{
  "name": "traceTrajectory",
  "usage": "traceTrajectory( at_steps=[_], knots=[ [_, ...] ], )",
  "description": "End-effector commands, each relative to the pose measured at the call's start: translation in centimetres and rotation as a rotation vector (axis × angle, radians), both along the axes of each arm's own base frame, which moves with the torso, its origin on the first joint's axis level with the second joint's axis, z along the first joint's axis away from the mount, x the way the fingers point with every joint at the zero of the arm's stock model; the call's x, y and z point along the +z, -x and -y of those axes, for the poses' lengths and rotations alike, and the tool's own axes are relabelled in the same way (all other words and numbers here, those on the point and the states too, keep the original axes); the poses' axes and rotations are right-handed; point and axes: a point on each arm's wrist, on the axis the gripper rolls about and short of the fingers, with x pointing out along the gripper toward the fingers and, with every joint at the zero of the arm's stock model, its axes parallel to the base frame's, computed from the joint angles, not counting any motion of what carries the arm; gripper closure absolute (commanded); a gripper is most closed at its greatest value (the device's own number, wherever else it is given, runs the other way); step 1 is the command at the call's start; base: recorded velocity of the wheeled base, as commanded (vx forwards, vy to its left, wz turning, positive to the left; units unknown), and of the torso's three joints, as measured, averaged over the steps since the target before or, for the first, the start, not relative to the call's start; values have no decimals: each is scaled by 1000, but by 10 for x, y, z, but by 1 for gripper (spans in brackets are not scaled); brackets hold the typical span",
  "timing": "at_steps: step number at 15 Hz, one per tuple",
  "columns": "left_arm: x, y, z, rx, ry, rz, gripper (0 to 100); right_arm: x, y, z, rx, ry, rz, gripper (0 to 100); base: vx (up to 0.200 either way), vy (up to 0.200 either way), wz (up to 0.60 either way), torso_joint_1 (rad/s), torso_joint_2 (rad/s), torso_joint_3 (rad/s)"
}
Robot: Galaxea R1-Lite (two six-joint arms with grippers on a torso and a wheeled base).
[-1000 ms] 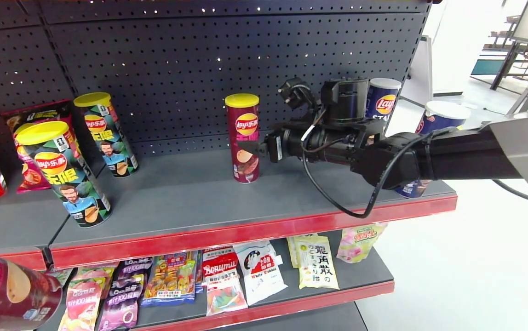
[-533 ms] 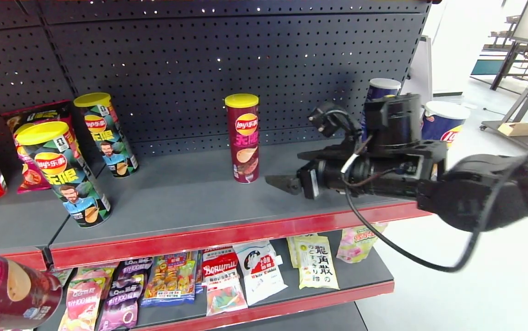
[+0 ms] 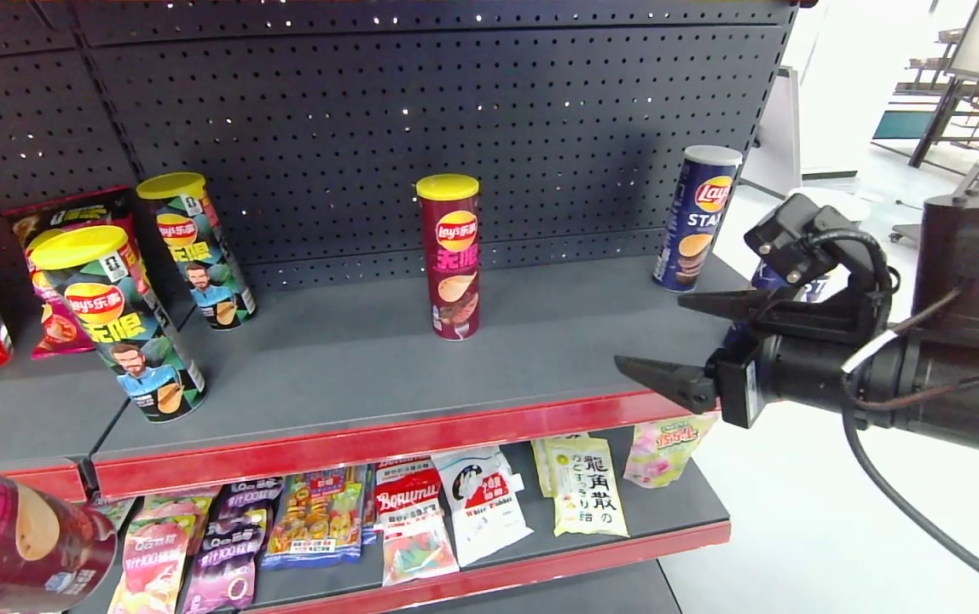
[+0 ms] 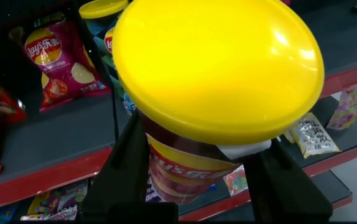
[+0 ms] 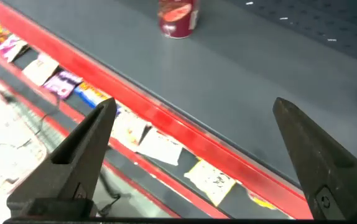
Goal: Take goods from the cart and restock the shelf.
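One maroon chip can (image 3: 450,256) stands upright in the middle of the shelf (image 3: 327,362), so that piece of restocking looks done. A second can (image 4: 216,68), capped with a glossy yellow plastic lid, sits gripped in the left pincer (image 4: 197,186), low and out in front of the shelf, and seems next to go up. The right pincer (image 3: 651,331) is spread wide and empty by the shelf's red front lip. The cans are smooth printed cylinders, and the shelf is matt grey metal with a perforated back panel (image 3: 370,111).
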Motion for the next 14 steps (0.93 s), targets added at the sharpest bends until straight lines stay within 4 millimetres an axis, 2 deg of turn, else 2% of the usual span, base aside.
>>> traceTrajectory(
  at_steps=[1, 2, 6, 8, 11, 14],
  knots=[
    [1, 0, 0, 0, 0, 0, 100, 6, 6, 5, -14, -10, 25, 0, 0, 0, 0, 0, 0, 0],
    [0, 0, 0, 2, 0, 0, 100, 6, 6, 4, -21, -7, 24, 0, 0, 0, 0, 0, 0, 0],
    [0, 1, 0, 2, -1, 5, 100, 2, 4, 3, -25, 0, 11, 0, 0, 0, 600, 1, 0, 6],
    [1, 1, 0, 0, -1, 5, 100, -5, -6, 6, -51, 13, -11, 0, 0, 0, 600, 12, 7, -2],
    [1, 1, 0, 2, -1, 5, 100, -22, -46, 19, -159, 31, -56, 0, 0, 0, 0, 0, 0, 0],
    [1, 1, 0, 2, -1, 8, 100, -36, -94, 18, -215, 6, -32, 0, 0, 0, 0, 0, 0, 0]
  ],
)
